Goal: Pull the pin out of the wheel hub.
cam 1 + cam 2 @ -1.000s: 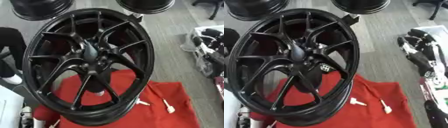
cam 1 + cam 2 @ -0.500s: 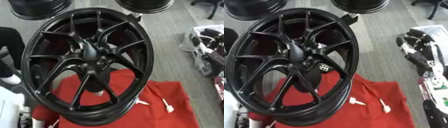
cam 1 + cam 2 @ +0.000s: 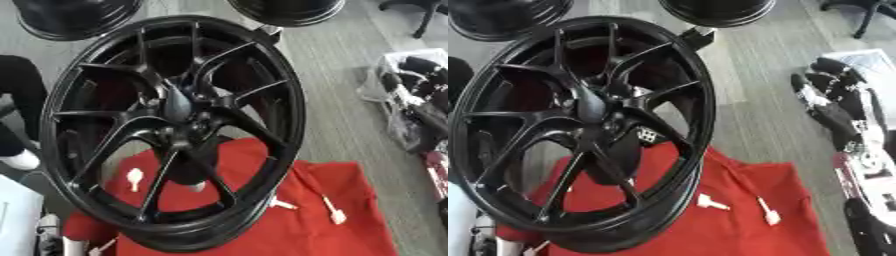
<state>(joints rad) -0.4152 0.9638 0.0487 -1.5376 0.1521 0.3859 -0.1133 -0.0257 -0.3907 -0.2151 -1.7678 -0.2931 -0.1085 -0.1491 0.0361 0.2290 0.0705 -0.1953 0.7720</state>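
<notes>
One black wheel hub fills the left and centre of the frame, standing tilted on edge over a red cloth. We log four small white pins on that cloth: one seen through the spokes at lower left, one just beside the rim's lower right, one further right, one at lower left below the rim. Two more dark rims lie along the top edge. We see one black hand at the right edge, open.

Red cloth partly behind wheel
</notes>
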